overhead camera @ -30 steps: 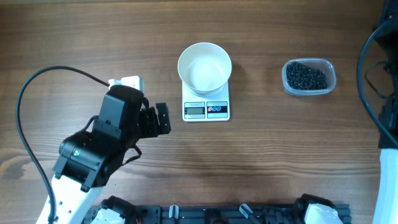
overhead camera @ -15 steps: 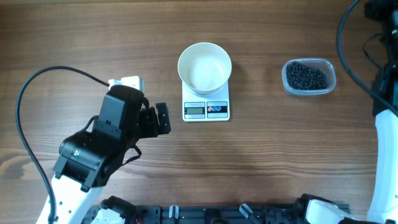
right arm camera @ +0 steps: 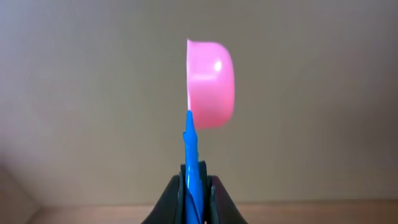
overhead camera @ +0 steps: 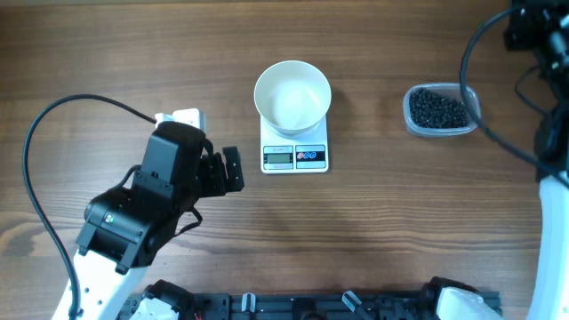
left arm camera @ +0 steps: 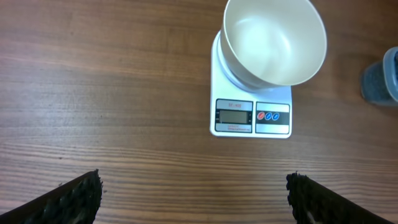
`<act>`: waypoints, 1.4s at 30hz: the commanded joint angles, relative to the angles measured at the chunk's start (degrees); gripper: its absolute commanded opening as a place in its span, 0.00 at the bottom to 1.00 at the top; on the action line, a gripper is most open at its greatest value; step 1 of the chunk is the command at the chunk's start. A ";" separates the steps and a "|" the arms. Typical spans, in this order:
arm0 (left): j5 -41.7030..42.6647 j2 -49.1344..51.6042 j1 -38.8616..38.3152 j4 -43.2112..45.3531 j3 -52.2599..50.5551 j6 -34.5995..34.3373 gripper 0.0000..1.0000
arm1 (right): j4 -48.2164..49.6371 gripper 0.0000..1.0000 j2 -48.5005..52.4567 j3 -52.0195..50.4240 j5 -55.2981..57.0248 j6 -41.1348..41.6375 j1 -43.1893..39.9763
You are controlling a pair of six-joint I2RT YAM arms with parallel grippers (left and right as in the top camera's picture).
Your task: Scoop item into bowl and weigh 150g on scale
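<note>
overhead / scale: the scale (overhead camera: 295, 153) is lying flat on the wooden table (overhead camera: 400, 231), with its display edge facing the robot.
overhead / bowl: the white bowl (overhead camera: 292, 96) is sitting on the scale and overhanging its far edge; the inside is looking bare.
overhead / beans: the black beans (overhead camera: 436, 110) are lying in a clear tub (overhead camera: 472, 105) to the right of the scale, well apart from it.
overhead / left gripper: the left gripper (overhead camera: 229, 169) is hovering near the left side of the scale, pointing toward it.
left wrist / fingers: the two fingers (left arm camera: 74, 199) are standing wide apart and holding nothing; the scale and bowl are lying ahead, between them.
left wrist / tub: the tub is showing at the frame edge, right of the scale.
right wrist / right gripper: the right gripper (right arm camera: 194, 190) is pressing together on the blue handle (right arm camera: 191, 149) of a pink scoop (right arm camera: 211, 84).
right wrist / scoop: the scoop is standing handle-down with its cup on its side, in front of a plain wall; cannot tell whether it is carrying beans.
</note>
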 commanded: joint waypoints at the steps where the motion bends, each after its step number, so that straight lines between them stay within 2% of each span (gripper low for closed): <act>1: 3.17 0.17 0.37 0.72 -0.15 0.00 1.00 | -7.74 0.04 -6.56 0.83 -1.11 -1.86 -0.07; 4: 6.38 0.17 0.37 3.02 -0.15 -0.11 1.00 | -12.61 0.04 -10.84 0.83 -0.59 -7.39 -0.07; 6: 8.63 0.17 0.37 5.20 -0.13 -1.05 1.00 | -14.47 0.04 -12.39 0.83 -0.04 -7.87 -0.07; 9: 12.20 0.79 0.33 12.41 -0.13 3.85 1.00 | -19.02 0.04 -12.98 0.83 -0.26 -10.32 -0.07; 12: 15.15 2.86 0.33 17.75 -0.13 3.87 1.00 | -24.81 0.04 -12.72 0.83 -0.04 -14.47 -0.07; 23: 14.36 8.48 0.33 17.75 -0.13 7.21 1.00 | -26.14 0.04 -10.56 0.83 -0.26 -13.97 -0.07; 25: 12.11 9.73 0.33 12.66 -0.13 8.17 1.00 | -26.27 0.04 -10.58 0.83 -0.28 -13.31 -0.07; 27: 10.51 12.09 0.31 9.46 -0.13 5.57 1.00 | -26.43 0.04 -10.56 0.83 -0.28 -12.83 -0.07; 28: 10.56 15.02 -0.13 9.11 -0.15 2.05 1.00 | -26.43 0.04 -10.58 0.83 -0.26 -11.85 -0.07; 30: 9.35 19.12 -2.73 9.57 -0.20 2.12 1.00 | -26.45 0.04 -10.56 0.83 -0.28 -11.85 -0.07; 32: 2.73 24.85 -8.15 10.14 -0.20 2.03 1.00 | -26.69 0.04 -10.58 0.83 -0.28 -11.85 -0.07; 35: -10.10 29.33 -12.48 13.44 -0.20 -4.48 1.00 | -27.32 0.04 -10.56 0.83 -0.26 -11.87 -0.07; 42: -3.43 38.71 -12.28 22.25 -0.22 -3.69 1.00 | -27.28 0.04 -10.56 0.83 -0.26 -11.87 -0.07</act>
